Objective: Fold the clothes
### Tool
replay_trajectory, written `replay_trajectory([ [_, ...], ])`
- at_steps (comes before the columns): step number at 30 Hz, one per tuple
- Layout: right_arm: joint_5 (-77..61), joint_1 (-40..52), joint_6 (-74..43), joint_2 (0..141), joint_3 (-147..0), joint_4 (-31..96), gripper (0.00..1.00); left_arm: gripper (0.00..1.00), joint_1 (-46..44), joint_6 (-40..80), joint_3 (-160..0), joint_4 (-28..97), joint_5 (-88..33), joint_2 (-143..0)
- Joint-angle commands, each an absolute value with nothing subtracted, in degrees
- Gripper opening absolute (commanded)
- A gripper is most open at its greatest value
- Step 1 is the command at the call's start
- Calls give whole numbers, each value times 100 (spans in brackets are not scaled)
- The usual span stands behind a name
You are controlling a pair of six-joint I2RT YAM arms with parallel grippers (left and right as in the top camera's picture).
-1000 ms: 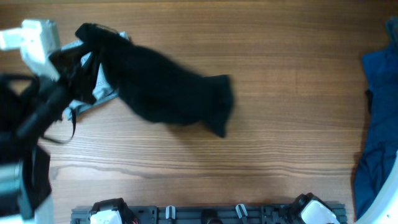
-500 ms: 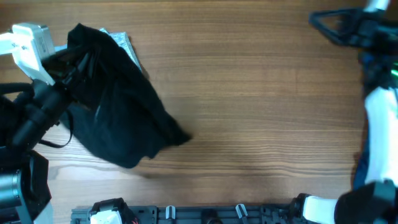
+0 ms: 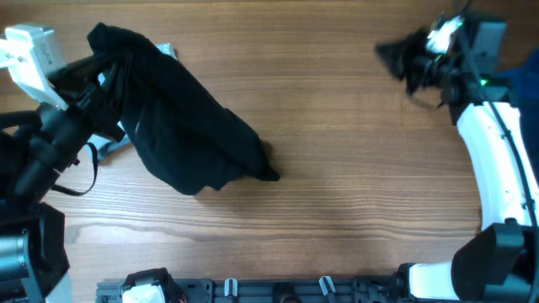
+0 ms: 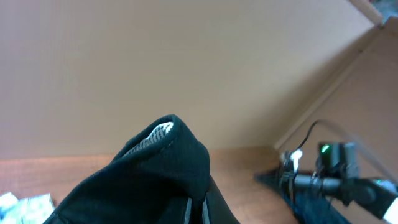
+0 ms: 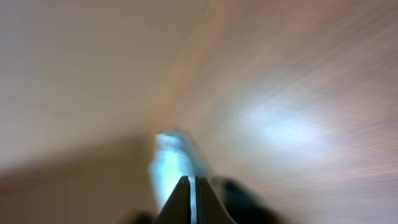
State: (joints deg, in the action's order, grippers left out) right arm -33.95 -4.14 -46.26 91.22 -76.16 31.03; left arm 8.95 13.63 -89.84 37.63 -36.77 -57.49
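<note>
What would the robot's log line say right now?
left gripper: shut on black shorts, bunched, lifted clear of table | right gripper: shut, empty, over table | fold: not done

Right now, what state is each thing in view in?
Shorts: unfolded, bunched, held up by one end, the rest hanging clear of the table.
Left end effector: shut on the shorts.
Right end effector: shut, holding nothing; its own view is blurred.
Blue cloth: at the right edge, mostly hidden by the right arm.
</note>
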Motion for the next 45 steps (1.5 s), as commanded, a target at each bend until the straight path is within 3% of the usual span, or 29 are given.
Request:
replay_trajectory([
  [1, -3653, -174, -1068, 9139, -7638, 3723, 26, 4, 910, 1601, -9072, 3321, -3747, -5712],
  [3, -3909, 51, -534, 9166, -7638, 4368, 36, 4, 910, 1732, -9072, 3070, -3747, -5712],
  [9, -4381, 1232, -174, 9408, -7502, 4670, 49, 4, 910, 1852, -9072, 2574, -3743, -5712],
  [15, -5026, 2143, 141, 10005, -7360, 3839, 55, 4, 910, 1870, -9074, 2502, -3743, -5712],
  [21, -5004, 2582, 1697, 10361, -7347, 3691, 58, 4, 910, 1870, -9074, 2502, -3745, -5712],
  [25, -5015, 2779, 1601, 10363, -7347, 3170, 60, 4, 910, 1870, -9074, 2502, -3745, -5712],
  [30, -4982, 2803, 1793, 10363, -7347, 3616, 60, 4, 910, 1865, -9078, 2475, -3743, -5710],
  [38, -5933, 2770, -281, 10379, -7336, 3573, 62, 4, 910, 1848, -9078, 2383, -3636, -5701],
  [45, -6611, 2768, -1739, 10409, -6661, 2049, 62, 4, 910, 1846, -9216, 2263, -3487, -5701],
])
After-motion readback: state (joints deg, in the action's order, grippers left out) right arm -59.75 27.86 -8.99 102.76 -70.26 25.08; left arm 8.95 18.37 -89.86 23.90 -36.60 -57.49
